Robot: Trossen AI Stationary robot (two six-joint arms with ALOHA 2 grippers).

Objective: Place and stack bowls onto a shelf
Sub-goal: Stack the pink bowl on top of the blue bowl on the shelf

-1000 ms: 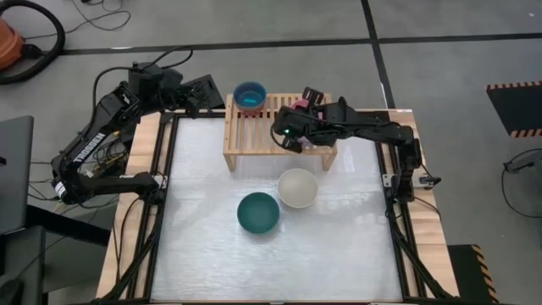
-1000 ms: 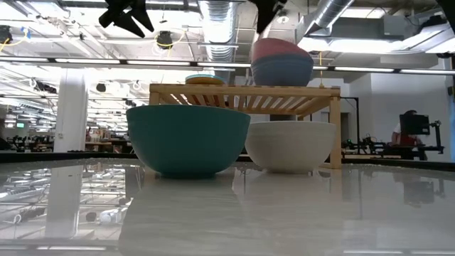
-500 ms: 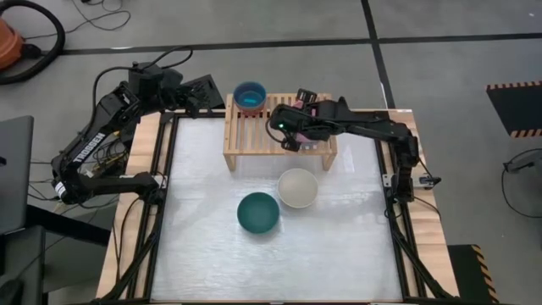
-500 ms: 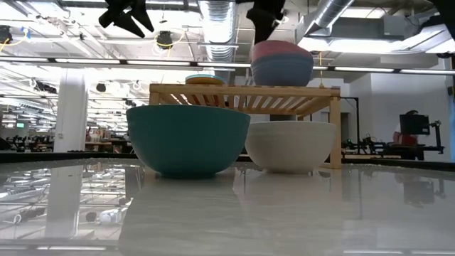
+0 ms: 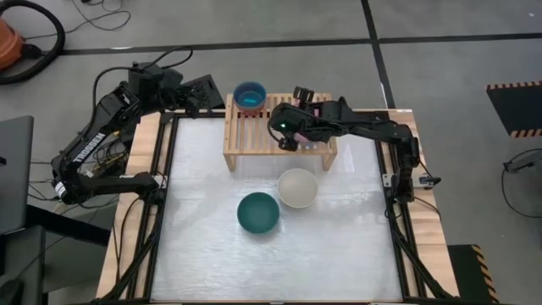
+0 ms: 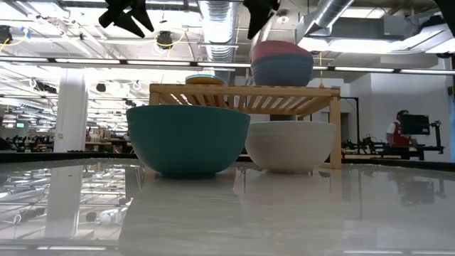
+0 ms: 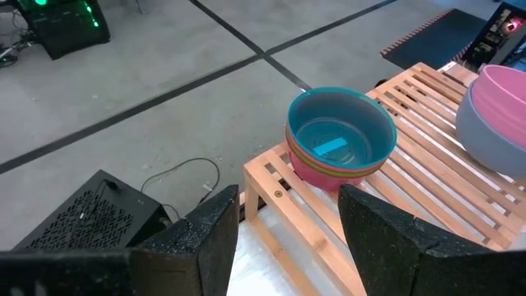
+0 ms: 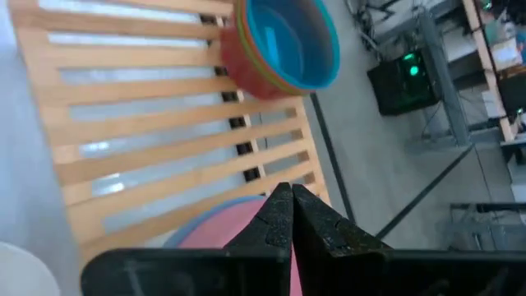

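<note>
The light-wood shelf point(image 5: 254, 135) stands at the table's far edge. On its far left slats sits a stack of small bowls point(image 5: 251, 95), the cyan one on top point(image 7: 341, 140). On its right part the pink bowl point(image 6: 281, 50) sits nested in the slate blue bowl point(image 6: 283, 71). A dark teal bowl point(image 5: 258, 213) and a cream bowl point(image 5: 297, 187) rest on the table in front of the shelf. My right gripper point(image 8: 289, 205) is shut and hovers over the pink bowl point(image 8: 238, 230), clear of it in the low view point(image 6: 257, 18). My left gripper point(image 7: 288, 238) is open beyond the shelf's far left corner.
The shelf's middle slats point(image 8: 164, 140) lie bare between the small stack and the pink bowl. The table's near edge holds nothing. The table frame point(image 5: 161, 195) runs along both sides. A person stands far off in the room point(image 6: 400, 128).
My right gripper has shifted slightly toward the table's left over the shelf and its wrist has rolled a little. The bowls have stayed where they were.
</note>
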